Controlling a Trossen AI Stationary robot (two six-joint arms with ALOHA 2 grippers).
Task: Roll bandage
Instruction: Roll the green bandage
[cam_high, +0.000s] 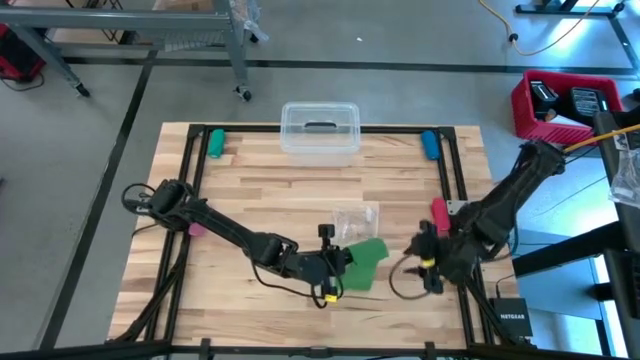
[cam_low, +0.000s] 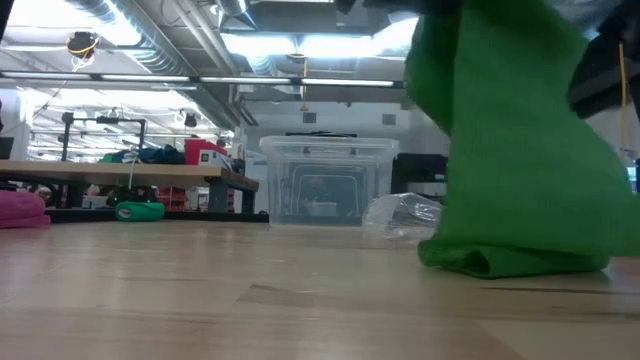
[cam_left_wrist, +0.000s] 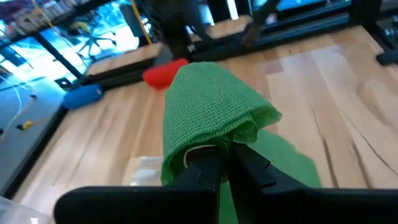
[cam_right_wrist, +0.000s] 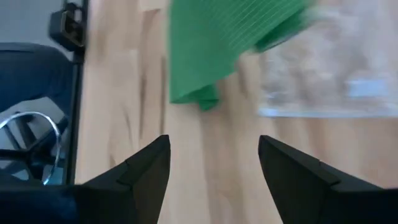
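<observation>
The bright green bandage (cam_high: 366, 262) lies bunched near the table's front middle, next to a small clear plastic bag (cam_high: 356, 220). My left gripper (cam_high: 338, 264) reaches in from the table's left and is shut on the bandage (cam_left_wrist: 211, 112). In the low view the bandage (cam_low: 510, 130) hangs down from above. My right gripper (cam_right_wrist: 214, 143) is open and empty, just right of the bandage (cam_right_wrist: 217, 43), above bare table; it also shows in the high view (cam_high: 424, 258). My left gripper pinches a bunched fold of the bandage (cam_left_wrist: 205, 148) between its two fingers. The fabric drapes over the fingertips like a hood and hides the exact place. The fingers come from the table's left, slanting down. The bandage hangs slack, its folded lower end (cam_low: 505, 260) on the table.
A clear lidded box (cam_high: 320, 130) stands at the far middle. A green cylinder (cam_high: 215, 143) and a blue one (cam_high: 430, 145) lie at the far corners. A red cylinder (cam_high: 438, 212) lies by the right arm, a pink one (cam_high: 197, 229) by the left arm.
</observation>
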